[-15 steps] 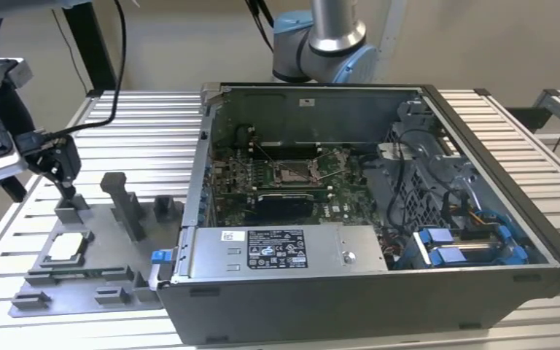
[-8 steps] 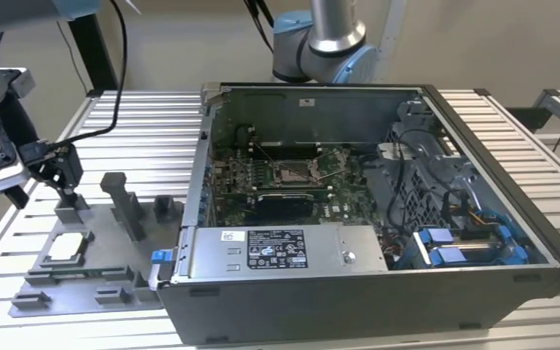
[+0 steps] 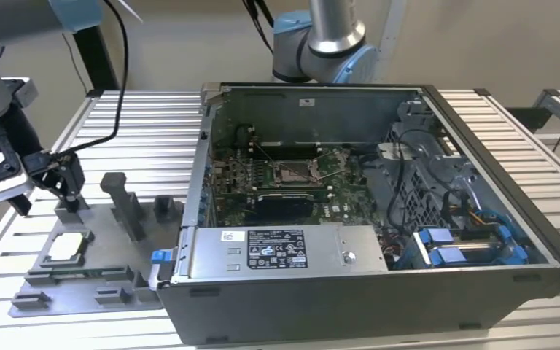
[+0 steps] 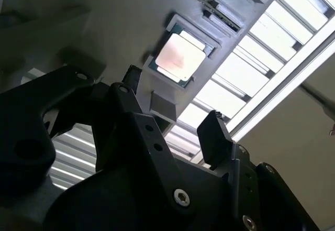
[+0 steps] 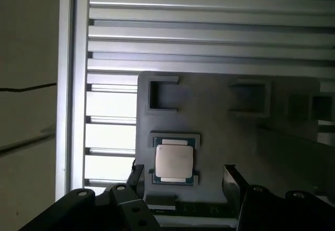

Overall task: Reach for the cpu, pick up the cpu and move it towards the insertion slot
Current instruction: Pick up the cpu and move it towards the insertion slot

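- Wide open and empty, the gripper (image 5: 183, 177) is held over the grey tray (image 5: 235, 136).
- The cpu (image 5: 175, 161) is seated in a tray pocket.
- The insertion slot (image 3: 294, 173) is seen inside the computer case (image 3: 358, 306).

A slatted metal table (image 3: 513, 124) of pale rails carries two loads. An open computer case (image 3: 358, 299) lies on its side across the middle and toward the exterior view's right. A grey plastic tray (image 3: 66, 299) of blocks and recesses sits flat on the slats just beside the case, at the exterior view's left.
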### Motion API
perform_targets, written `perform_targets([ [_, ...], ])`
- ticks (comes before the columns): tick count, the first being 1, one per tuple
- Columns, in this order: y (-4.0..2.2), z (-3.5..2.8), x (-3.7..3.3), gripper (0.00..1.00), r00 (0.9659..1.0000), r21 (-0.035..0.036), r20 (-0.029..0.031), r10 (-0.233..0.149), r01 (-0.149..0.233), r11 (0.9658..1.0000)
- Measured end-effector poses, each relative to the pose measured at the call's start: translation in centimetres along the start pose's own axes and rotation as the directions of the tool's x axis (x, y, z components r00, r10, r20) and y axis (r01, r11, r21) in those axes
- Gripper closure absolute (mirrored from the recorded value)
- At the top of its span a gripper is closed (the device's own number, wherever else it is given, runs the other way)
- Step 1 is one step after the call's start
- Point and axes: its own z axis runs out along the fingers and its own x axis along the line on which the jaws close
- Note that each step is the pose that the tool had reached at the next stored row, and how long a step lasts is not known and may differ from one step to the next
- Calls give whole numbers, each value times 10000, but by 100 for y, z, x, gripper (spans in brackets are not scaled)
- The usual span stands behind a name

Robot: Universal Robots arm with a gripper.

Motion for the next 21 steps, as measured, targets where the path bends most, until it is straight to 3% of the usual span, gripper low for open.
perform_targets([
  [21,-36,345,68,0,10000,9,3,-1,1,10000],
])
